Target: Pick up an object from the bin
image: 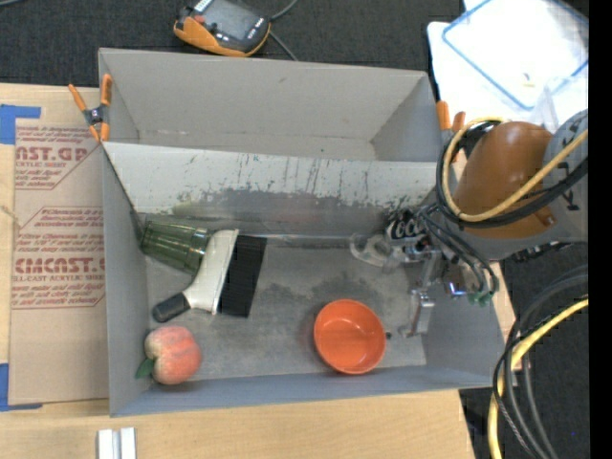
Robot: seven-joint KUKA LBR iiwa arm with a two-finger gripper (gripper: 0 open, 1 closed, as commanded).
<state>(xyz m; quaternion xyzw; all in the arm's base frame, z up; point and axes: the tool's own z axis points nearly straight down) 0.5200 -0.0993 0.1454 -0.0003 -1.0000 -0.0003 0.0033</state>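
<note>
**Fingers [418, 314] apart and empty, just beside the orange bowl [350, 337].**
Your gripper [394, 283] hangs at 4 o'clock in the bin [249, 103], with the bowl at 5 o'clock. It sits mouth up and is round, so it has no long axis. It looks like light, stiff, slick plastic, so pinch its rim wall at the near 2 o'clock edge.

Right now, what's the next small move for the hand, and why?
Probably ease the hand toward the view's left, over the orange bowl: it is the nearest thing, just beside the hand; the brush, green cup and peach lie far off on the left.
</note>
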